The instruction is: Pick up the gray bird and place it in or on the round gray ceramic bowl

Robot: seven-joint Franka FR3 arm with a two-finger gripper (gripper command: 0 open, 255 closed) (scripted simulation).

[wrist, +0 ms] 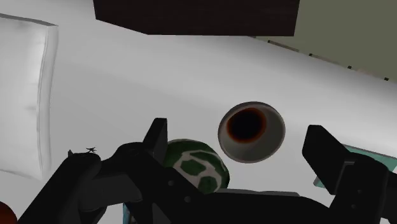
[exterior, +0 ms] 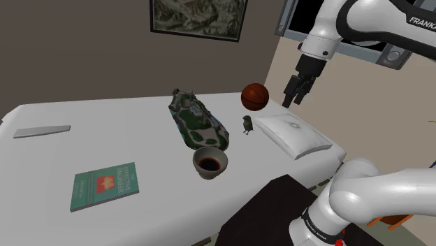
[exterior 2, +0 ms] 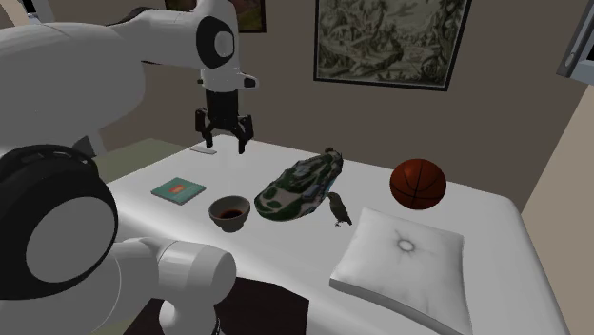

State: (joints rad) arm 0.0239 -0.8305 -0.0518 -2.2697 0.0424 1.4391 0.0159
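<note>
Gripper (exterior: 294,99), all black, hangs in open air well above the white padded surface (exterior: 140,150), my fingers spread and holding nothing. Seen from the wrist, the round gray bowl with a dark red inside (wrist: 251,130) lies below the gap between the fingers, well apart from them, just beside the green camouflage-patterned oblong model (wrist: 197,167). The small dark gray bird (exterior: 247,124) stands upright on the surface between that model and the white square pillow (exterior: 292,134), near the pillow's corner, with the orange-brown basketball (exterior: 255,96) behind it. The bowl sits near the surface's edge nearest my stand; bare sheet separates it from the teal book (exterior: 105,185).
</note>
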